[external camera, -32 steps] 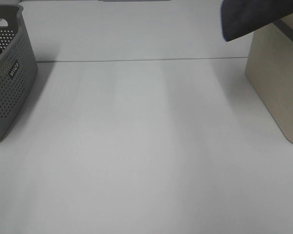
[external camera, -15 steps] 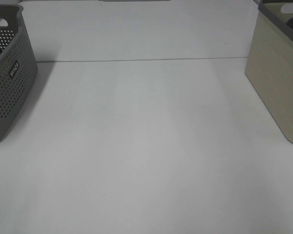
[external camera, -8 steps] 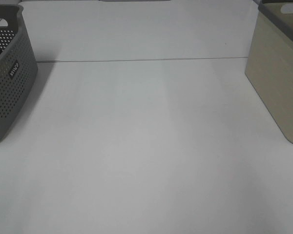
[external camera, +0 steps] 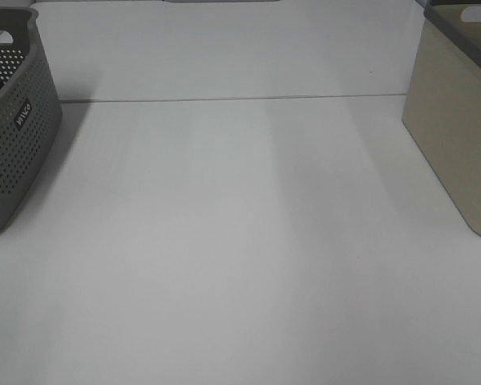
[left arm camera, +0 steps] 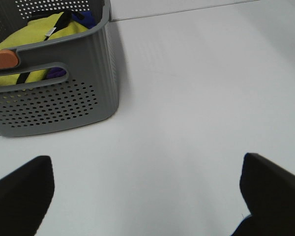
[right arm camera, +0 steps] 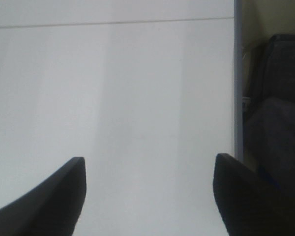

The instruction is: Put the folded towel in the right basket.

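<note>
Inside beige grey-rimmed right basket (right arm camera: 273, 17), dark blue folded towel (right arm camera: 280, 103), seen only by right wrist camera, right fingers (right arm camera: 54, 201) spread above white surface (right arm camera: 137, 88), left fingers (left arm camera: 19, 191) spread near grey perforated plastic basket (left arm camera: 54, 98) of yellow cloth (left arm camera: 34, 34), high view no longer shows towel hanging over beige basket.

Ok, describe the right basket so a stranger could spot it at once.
On the white table, look to the right edge in the high view. The right basket stands there, beige with solid walls and a dark grey rim. The left basket opposite is grey and perforated.
</note>
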You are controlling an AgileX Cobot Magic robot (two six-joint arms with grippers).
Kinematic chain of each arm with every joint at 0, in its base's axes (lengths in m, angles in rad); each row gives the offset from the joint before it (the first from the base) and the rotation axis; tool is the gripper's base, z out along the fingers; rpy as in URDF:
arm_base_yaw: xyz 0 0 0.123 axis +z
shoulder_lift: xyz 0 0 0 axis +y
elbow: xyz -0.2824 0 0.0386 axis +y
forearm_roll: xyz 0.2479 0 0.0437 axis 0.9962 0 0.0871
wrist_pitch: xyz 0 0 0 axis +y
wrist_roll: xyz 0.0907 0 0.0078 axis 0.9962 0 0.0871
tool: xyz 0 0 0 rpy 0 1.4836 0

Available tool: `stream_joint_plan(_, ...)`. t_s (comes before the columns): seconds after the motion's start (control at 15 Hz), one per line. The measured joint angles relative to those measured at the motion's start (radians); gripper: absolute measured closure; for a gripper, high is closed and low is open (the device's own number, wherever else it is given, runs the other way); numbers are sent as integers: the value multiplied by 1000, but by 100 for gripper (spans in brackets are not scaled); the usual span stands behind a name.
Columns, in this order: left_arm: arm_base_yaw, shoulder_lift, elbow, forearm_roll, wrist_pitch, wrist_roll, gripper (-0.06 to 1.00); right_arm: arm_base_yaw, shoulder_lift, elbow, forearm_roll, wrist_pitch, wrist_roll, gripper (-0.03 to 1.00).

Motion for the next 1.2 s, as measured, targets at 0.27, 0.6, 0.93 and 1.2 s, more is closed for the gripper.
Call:
stream_joint_plan(0.27, 0, 0, 0, 0, 0, 0, -3, 29, -100, 23, -16, 50, 16, 28)
stream_joint_plan(0.6, 0, 0, 0, 0, 0, 0, -3, 29, -401, 293, -127, 51, 32, 28)
stream_joint_plan(0.93, 0, 0, 0, 0, 0, 0, -3, 29, -723, 671, -163, 54, 58, 28)
stream_joint_plan(1.2, 0, 0, 0, 0, 0, 0, -3, 29, -1039, 983, -163, 55, 59, 28)
